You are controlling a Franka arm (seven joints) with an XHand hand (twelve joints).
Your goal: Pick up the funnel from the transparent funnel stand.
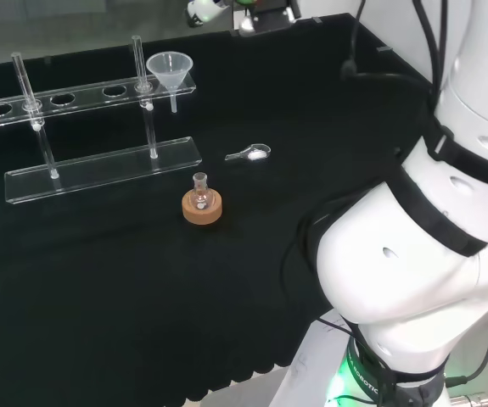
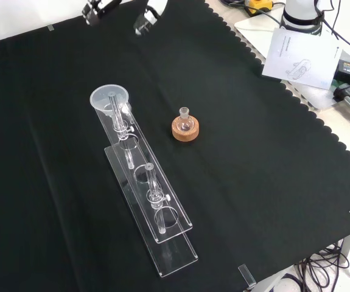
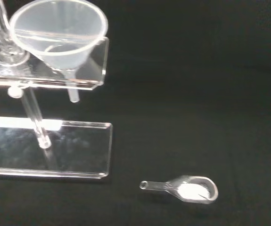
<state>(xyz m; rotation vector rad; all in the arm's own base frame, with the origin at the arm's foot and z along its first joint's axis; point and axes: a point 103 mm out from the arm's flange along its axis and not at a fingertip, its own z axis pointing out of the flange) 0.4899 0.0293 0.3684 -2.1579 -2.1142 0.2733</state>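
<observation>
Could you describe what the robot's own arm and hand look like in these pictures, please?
The arm is made of big, rounded, glossy white links with small round dimples. Black bands wrap its joints, black cables run along it, and a green light glows near its base. The hand is black and white, seen at the far edge of the black cloth.
</observation>
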